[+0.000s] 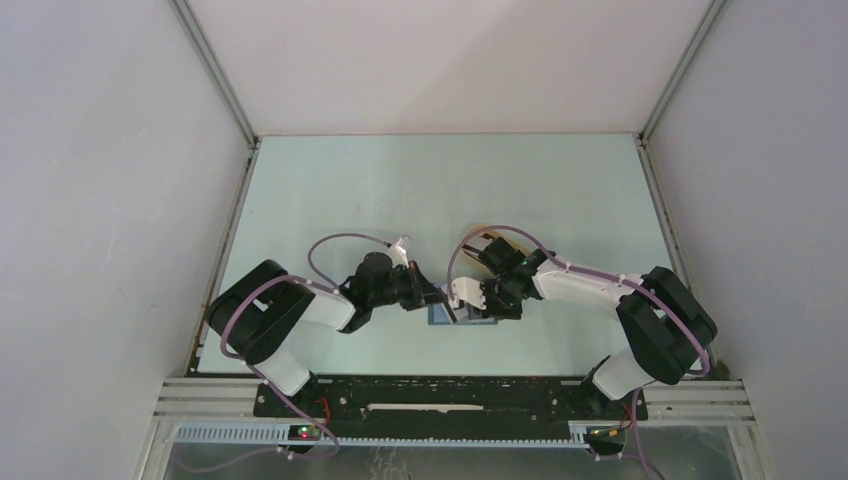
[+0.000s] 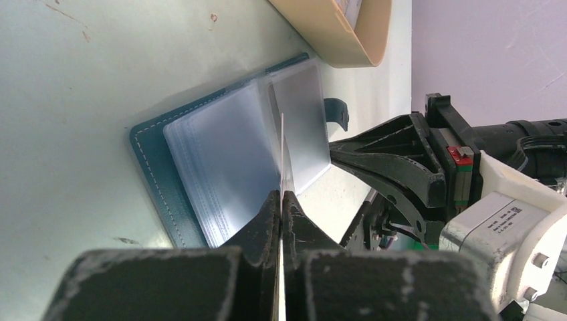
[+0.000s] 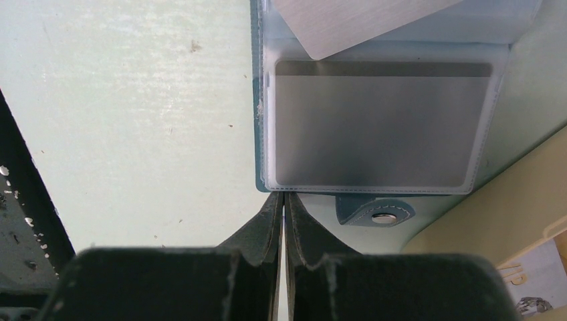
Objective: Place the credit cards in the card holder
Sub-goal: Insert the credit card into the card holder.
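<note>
Here a silver card (image 3: 361, 20) is pinched edge-on in the closed left gripper (image 2: 281, 195). Its free edge is aimed at the open card holder (image 2: 150, 150), directly ahead on the table (image 2: 67, 100). The right gripper (image 3: 284, 197), almost shut, is set at the holder's edge.

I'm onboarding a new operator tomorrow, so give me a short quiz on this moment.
1. True or false: the card holder lies folded shut.
2. What does the left gripper pinch? A) a credit card B) the snap tab C) nothing
3. Fill in: beside the card holder stands a beige ____.
Key: 1 false; 2 A; 3 tray.
</note>
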`<state>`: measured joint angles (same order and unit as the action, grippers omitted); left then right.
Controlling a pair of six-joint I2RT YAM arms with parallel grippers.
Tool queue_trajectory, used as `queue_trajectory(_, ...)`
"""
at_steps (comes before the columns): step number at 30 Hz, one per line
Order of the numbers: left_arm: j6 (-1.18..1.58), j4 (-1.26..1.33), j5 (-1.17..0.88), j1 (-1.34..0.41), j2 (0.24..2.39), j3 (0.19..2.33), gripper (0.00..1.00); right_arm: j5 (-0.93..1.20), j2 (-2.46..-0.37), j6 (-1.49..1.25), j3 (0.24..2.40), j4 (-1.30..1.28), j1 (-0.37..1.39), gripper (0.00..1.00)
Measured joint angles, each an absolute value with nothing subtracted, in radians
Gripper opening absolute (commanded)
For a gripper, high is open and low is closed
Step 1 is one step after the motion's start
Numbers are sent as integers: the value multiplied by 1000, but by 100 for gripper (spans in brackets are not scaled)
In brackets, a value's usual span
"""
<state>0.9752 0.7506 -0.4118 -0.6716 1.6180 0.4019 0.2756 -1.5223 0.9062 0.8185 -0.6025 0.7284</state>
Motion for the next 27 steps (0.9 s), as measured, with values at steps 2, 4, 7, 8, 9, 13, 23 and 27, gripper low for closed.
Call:
queue_trajectory(2, 975, 751, -415, -671, 1618, 402, 0, 276, -1522, 906, 818, -603, 728, 10)
queue_trajectory(4, 975, 751, -418, -670, 1618, 402, 0, 276, -1522, 906, 818, -603, 728, 10)
queue_trajectory(7, 975, 749, -426, -667, 1615, 402, 0, 276, -1522, 906, 818, -603, 728, 10)
queue_trajectory(8, 975, 749, -428, -666, 1614, 402, 0, 276, -1522, 906, 818, -603, 728, 10)
queue_trajectory(9, 974, 747, -431, -666, 1613, 402, 0, 276, -1522, 906, 818, -603, 728, 10)
queue_trajectory(13, 968, 743, -444, -665, 1613, 402, 0, 276, -1522, 906, 818, -603, 728, 10)
queue_trajectory(23, 967, 741, -458, -665, 1613, 402, 0, 276, -1523, 906, 818, -603, 728, 10)
queue_trajectory(27, 965, 730, -456, -665, 1620, 407, 0, 276, -1523, 906, 818, -603, 728, 10)
